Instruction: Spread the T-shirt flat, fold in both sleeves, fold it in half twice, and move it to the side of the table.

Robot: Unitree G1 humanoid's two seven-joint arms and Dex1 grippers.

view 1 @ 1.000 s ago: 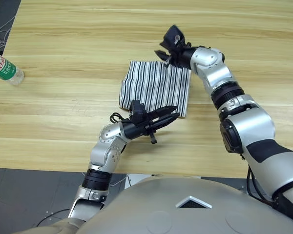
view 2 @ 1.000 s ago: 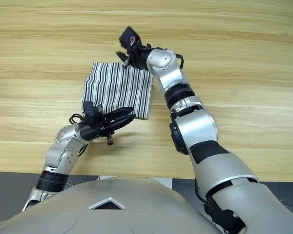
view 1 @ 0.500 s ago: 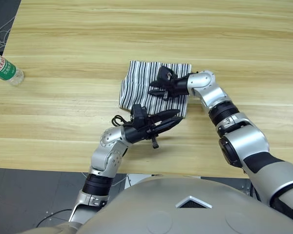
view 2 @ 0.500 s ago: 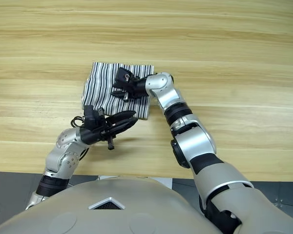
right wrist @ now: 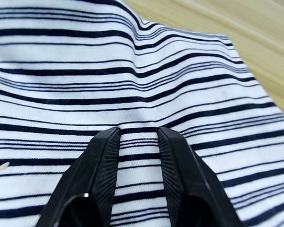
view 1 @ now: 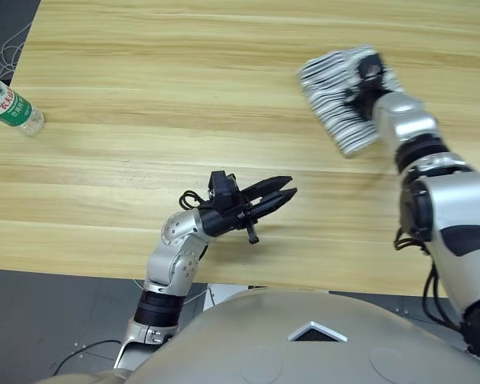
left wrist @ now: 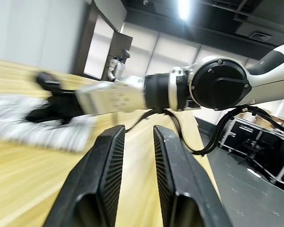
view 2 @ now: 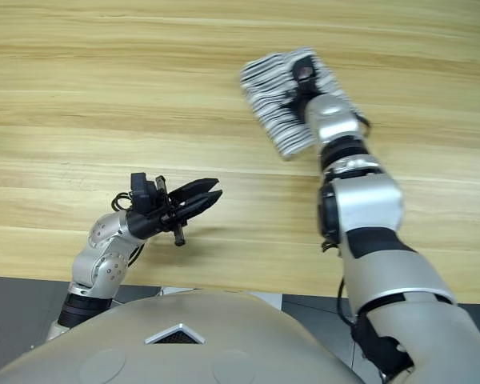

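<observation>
The folded black-and-white striped T-shirt [view 1: 340, 88] lies on the wooden table [view 1: 144, 96] toward its right side, turned at an angle. My right gripper [view 1: 366, 74] rests on top of it near the middle. In the right wrist view its two black fingers [right wrist: 102, 165] press down on the striped cloth [right wrist: 132, 71], a narrow gap between them, and stripes show through the gap. My left gripper [view 1: 282, 194] hovers open and holding nothing over bare wood near the table's front edge, well apart from the shirt. The left wrist view shows its fingers [left wrist: 106, 161] apart, pointing toward the right arm [left wrist: 132, 94].
A plastic bottle [view 1: 10, 104] with a green label lies at the table's left edge. The table's front edge [view 1: 80, 268] runs just below my left arm. Bare wood spreads across the left and middle.
My right gripper has dragged the folded T-shirt from the table's middle to the right side, turning it. My left gripper has kept the same opening and stayed near the front edge.
</observation>
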